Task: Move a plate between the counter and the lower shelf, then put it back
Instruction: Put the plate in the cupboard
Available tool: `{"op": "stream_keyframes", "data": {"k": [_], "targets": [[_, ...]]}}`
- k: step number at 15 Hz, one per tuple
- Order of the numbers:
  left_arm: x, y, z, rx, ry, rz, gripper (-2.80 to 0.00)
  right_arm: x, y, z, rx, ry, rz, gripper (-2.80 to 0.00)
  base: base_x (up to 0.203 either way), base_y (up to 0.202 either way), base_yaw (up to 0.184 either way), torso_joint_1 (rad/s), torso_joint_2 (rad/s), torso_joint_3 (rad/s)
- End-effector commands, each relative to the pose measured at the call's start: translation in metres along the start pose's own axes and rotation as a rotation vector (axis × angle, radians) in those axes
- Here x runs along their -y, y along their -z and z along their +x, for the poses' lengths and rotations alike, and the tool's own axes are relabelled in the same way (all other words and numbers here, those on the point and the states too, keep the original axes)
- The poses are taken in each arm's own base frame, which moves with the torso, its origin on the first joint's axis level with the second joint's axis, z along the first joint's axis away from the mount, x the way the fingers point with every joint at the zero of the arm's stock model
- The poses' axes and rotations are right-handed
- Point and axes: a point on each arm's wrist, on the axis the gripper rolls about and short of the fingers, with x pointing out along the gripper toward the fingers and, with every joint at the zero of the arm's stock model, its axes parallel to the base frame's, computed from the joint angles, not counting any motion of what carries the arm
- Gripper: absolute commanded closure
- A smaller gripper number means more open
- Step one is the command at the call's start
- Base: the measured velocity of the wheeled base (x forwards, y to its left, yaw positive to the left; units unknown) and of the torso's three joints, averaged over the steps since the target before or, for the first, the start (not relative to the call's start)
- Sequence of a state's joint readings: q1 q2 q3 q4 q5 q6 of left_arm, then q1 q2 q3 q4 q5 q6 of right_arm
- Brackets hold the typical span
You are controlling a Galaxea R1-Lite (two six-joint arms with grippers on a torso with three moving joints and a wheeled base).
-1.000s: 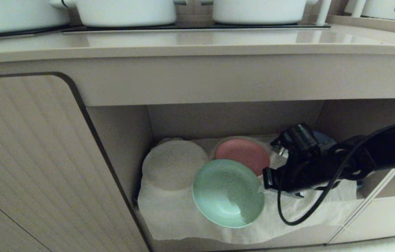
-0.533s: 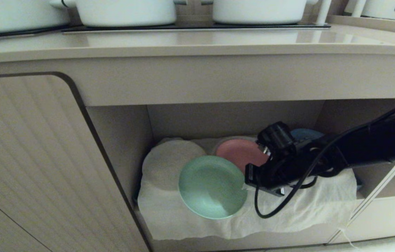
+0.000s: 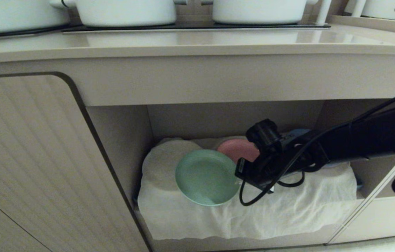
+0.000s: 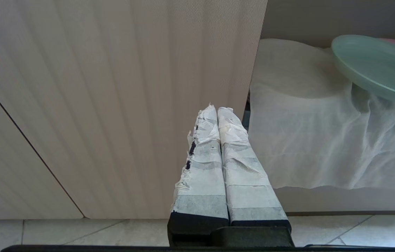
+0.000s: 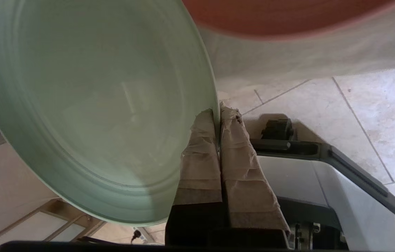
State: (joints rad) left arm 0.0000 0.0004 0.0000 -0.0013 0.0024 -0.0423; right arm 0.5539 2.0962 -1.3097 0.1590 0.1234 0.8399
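Clearly the right gripper (image 3: 238, 171) is clamped on the plate (image 3: 207, 176), its taped fingers (image 5: 200, 154) pressed together over the plate's rim, as the right wrist view shows. The plate juts out from the fingertips, tilted, inside the lower shelf (image 3: 232, 120), seemingly just above the cloth (image 3: 288, 210); whether its far edge touches the cloth I cannot tell. Behind the gripper, deeper in the recess, sits a pink plate (image 3: 236, 148), partly hidden by the wrist, and beyond the mint plate's far side the cloth swells over a round bump (image 3: 164, 161). The counter (image 3: 197, 43) lies above the arm, with pots at its back.

This looks like the shelf leg of the task: the plate is in the recess but not yet set down. Next, I judge, the gripper must level the plate, lower it flat onto a free patch of cloth in front of the pink plate, then part its fingers and draw back without snagging the fabric.

The left gripper (image 4: 218, 115) is parked outside the cupboard door (image 4: 113, 87), fingers together and empty.
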Motion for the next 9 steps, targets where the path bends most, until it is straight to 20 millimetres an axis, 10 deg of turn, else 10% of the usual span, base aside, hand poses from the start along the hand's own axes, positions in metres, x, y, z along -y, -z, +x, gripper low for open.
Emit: {"op": "stream_keyframes", "data": {"k": [1,9], "targets": [[0.0,0.0,0.0,0.001,-0.001,-0.001,0.0,-0.005,0.001,0.004,-0.003,-0.007,0.009,0.0,0.0,0.0,0.0,0.0,0.0,0.0],[0.0,0.0,0.0,0.001,-0.001,-0.001,0.0,-0.025,0.008,0.022,-0.035,0.012,-0.017,0.0,0.0,0.0,0.0,0.0,0.0,0.0]]}}
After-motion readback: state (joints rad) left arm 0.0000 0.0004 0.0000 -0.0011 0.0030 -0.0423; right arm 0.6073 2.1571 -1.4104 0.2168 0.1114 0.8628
